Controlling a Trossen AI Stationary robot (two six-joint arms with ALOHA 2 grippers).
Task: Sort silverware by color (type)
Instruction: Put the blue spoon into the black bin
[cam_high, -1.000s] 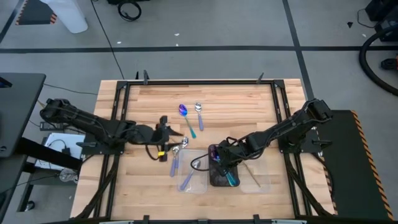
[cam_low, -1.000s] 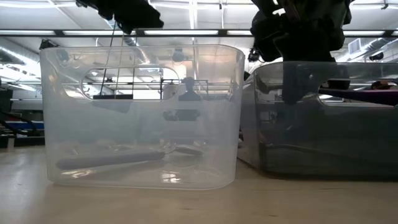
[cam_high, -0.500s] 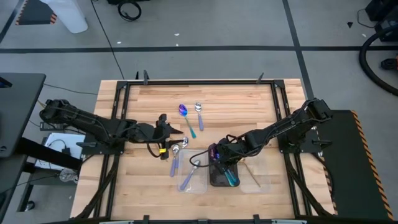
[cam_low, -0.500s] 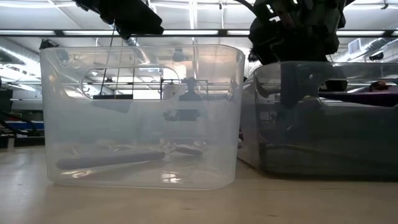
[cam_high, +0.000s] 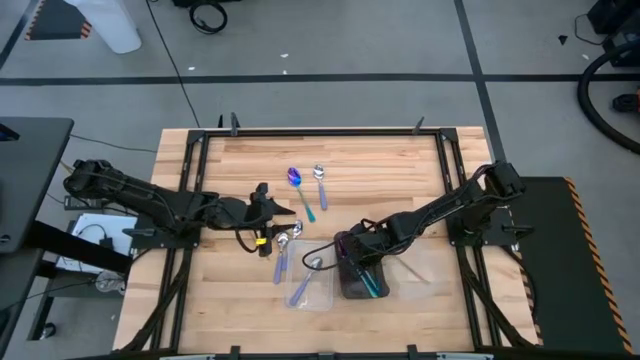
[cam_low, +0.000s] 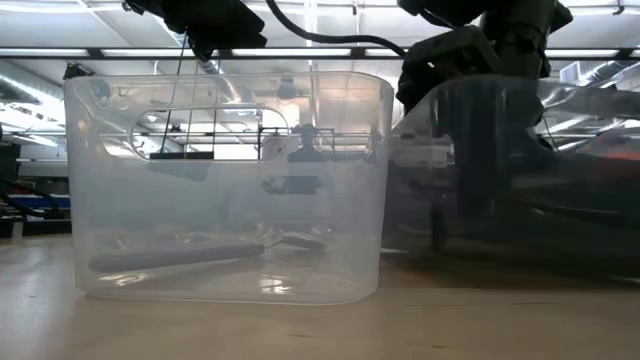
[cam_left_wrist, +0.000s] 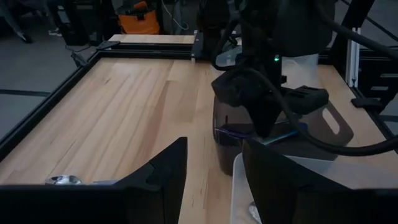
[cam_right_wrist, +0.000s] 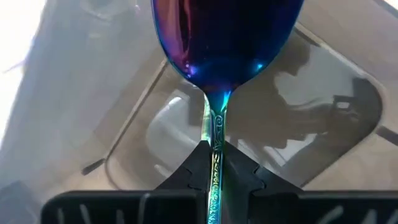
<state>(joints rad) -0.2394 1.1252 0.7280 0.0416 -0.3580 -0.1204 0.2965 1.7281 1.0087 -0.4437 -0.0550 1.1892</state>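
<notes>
My right gripper (cam_high: 346, 250) is shut on an iridescent purple-blue spoon (cam_right_wrist: 225, 37) and stands low over the dark tray (cam_high: 362, 282); the left wrist view shows that gripper (cam_left_wrist: 264, 109) reaching into the dark tray (cam_left_wrist: 323, 134). A teal-handled spoon (cam_high: 371, 288) lies inside this tray. My left gripper (cam_left_wrist: 214, 180) is open and hovers by a silver spoon (cam_high: 283, 241) lying flat on the table. A purple-blue spoon (cam_high: 296, 180) and a second silver spoon (cam_high: 320, 176) lie farther back. Another spoon (cam_high: 301, 290) rests in the clear tray (cam_high: 322, 296). My right gripper pinches the iridescent spoon's teal handle just behind the bowl (cam_right_wrist: 215, 138) between its two fingers (cam_right_wrist: 186, 174). The handle runs along the fingers and the bowl sticks out past their ends. The spoon is lifted clear. Whether the gripper touches the dark tray, I cannot tell.
A second clear tray (cam_high: 418, 272) sits right of the dark one. In the low view the clear tray (cam_low: 225, 180) fills the near foreground with the dark tray (cam_low: 520, 180) beside it. Bare wood (cam_high: 380, 170) lies toward the far edge.
My right gripper, holding the spoon, has moved slightly toward the table's left and lowered at the dark tray. In the low view the dark tray has shifted, and its rim now looks slanted and blurred. My left arm has stayed still.
</notes>
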